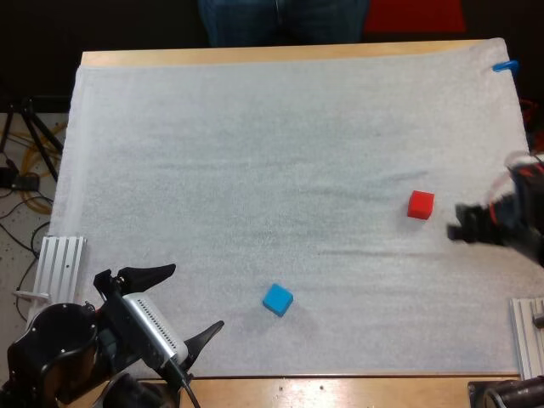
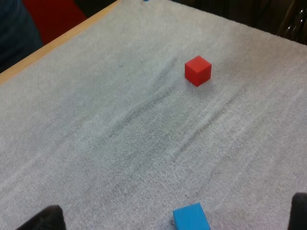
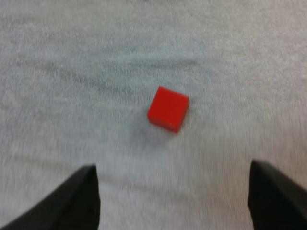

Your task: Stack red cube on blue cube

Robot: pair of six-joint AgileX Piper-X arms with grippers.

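On the white mat (image 1: 255,153) that covered the wooden desk (image 1: 255,56), the red cube (image 1: 420,205) sat toward the right side at about mid-depth, flat on the mat and touching nothing. The blue cube (image 1: 277,299) sat nearer the front edge, around the middle of the mat's width. It was well apart from the red one and turned a little, so a corner pointed toward the arms. No stack: each cube rested on its own face on the mat, neither tilted. The right end effector (image 1: 456,221) came in from the right edge and was still high above the mat, to the right of the red cube, not touching it. In the right wrist view its two black fingers (image 3: 76,201) stood wide apart and held nothing. The red cube lay ahead of them, roughly centred between the two, with bare mat between cube and fingertips. The left end effector (image 1: 198,296) was at the front left of the mat, wide open and empty. It pointed toward the blue cube, which lay near it on the right, apart from both fingers. In the left wrist view the blue cube sat close in, between the left fingers, and the red cube lay far beyond it across the mat. A person's legs (image 1: 280,21) showed beyond the desk's far side. A metal rail (image 1: 64,263) lay beside the mat's front left corner next to the left arm, and a second metal rail (image 1: 527,336) lay at the front right.
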